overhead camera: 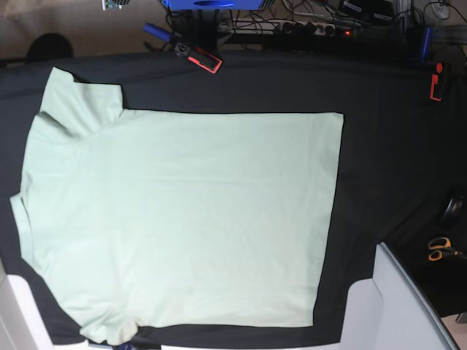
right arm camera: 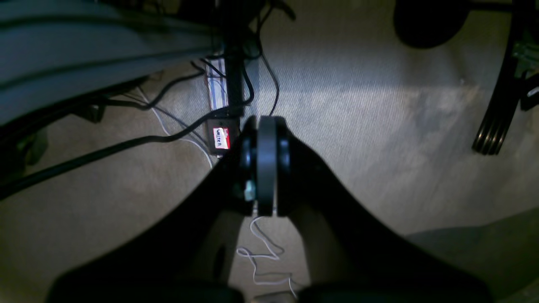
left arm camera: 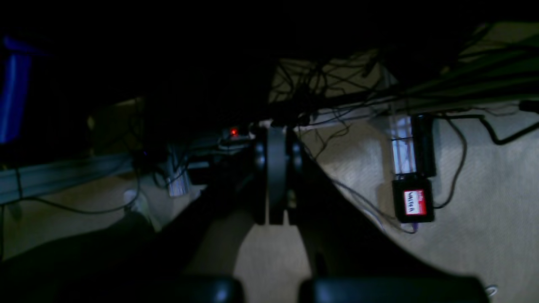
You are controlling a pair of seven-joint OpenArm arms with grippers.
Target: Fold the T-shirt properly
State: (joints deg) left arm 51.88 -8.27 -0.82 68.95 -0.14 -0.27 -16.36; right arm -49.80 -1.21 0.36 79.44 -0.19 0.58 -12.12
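The T-shirt [overhead camera: 182, 215] is pale mint green and lies spread flat on the black table [overhead camera: 379, 160] in the base view, its sleeves to the left and its straight hem to the right. Neither gripper shows over the cloth there. In the left wrist view my left gripper [left arm camera: 276, 168] is shut with nothing in it and hangs over beige carpet. My right gripper [right arm camera: 266, 164] is likewise shut and empty above the carpet in the right wrist view. The shirt appears in neither wrist view.
Red-and-black clamps [overhead camera: 198, 55] [overhead camera: 435, 82] sit at the table's far edge, orange-handled scissors [overhead camera: 440, 248] at the right. A pale grey panel [overhead camera: 401, 306] juts in at bottom right. A labelled black power brick [left arm camera: 413, 201] [right arm camera: 220, 138] and cables lie on the floor.
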